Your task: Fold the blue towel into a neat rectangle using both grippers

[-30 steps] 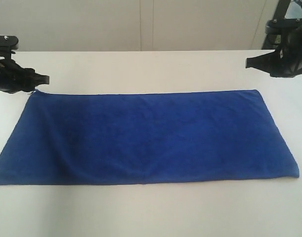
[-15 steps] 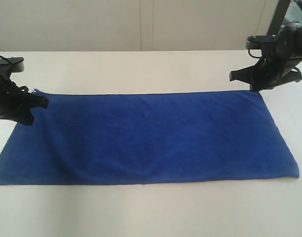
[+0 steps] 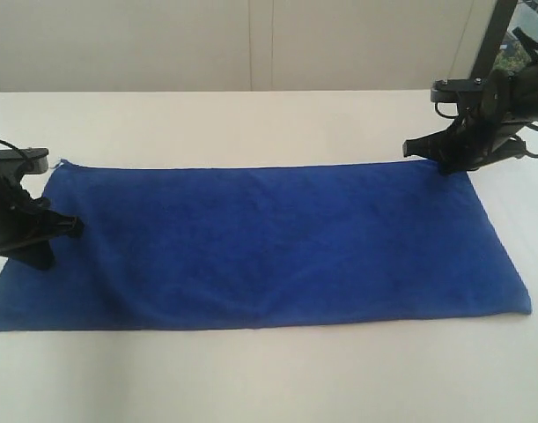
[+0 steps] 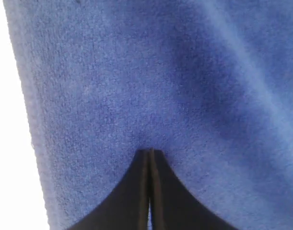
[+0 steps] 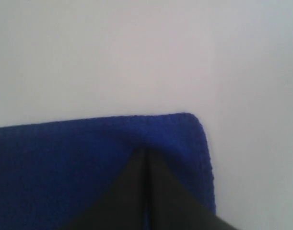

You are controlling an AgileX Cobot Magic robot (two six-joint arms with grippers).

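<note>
The blue towel [image 3: 269,242] lies flat on the white table [image 3: 251,123] as a long rectangle, folded double. My left gripper [image 3: 41,262] is shut, its tips pressed on the towel [image 4: 184,72] just inside its left edge. I see no cloth between the jaws of the left gripper [image 4: 151,151]. My right gripper [image 3: 448,167] is shut too, and it points down at the towel's far right corner. In the right wrist view the closed tips of the right gripper [image 5: 145,149] rest on the towel [image 5: 64,158] close to that rounded corner.
A pale wall with a vertical seam [image 3: 251,44] stands behind the table. A dark frame post [image 3: 489,40] rises at the back right behind the right arm. Bare table [image 3: 269,379] runs along the front of the towel.
The left gripper has come down from the far left corner and moved nearer along the left edge. The right gripper has dropped from above the table onto the far right corner.
</note>
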